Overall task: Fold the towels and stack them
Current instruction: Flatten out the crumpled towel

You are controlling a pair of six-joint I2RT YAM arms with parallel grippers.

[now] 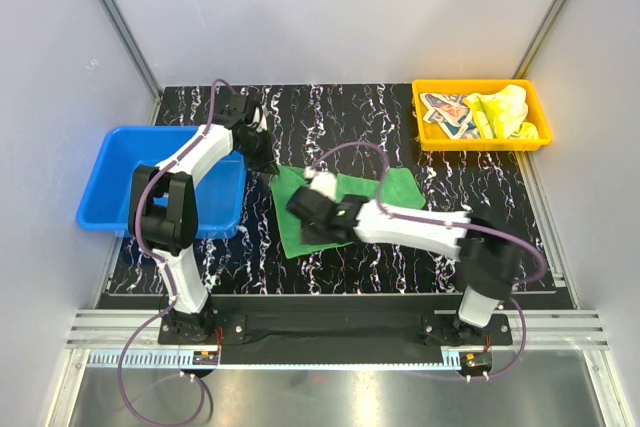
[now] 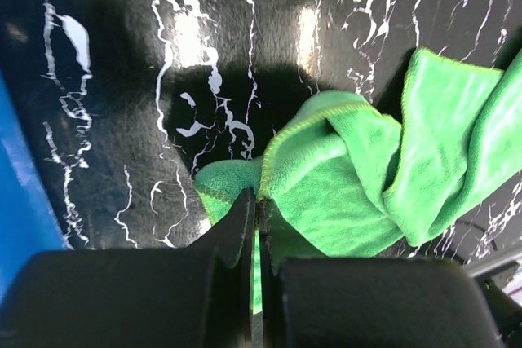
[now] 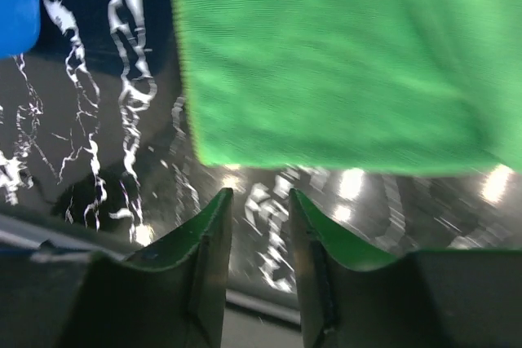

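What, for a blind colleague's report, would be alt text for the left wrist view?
The left gripper is shut on an edge of the green towel, whose bunched folds spread right over the black, white-veined table. The blue bin shows at the left edge.

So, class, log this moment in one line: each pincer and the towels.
left pincer: shut on green towel | right pincer: open, just off its edge | yellow towel, printed towel: in orange bin
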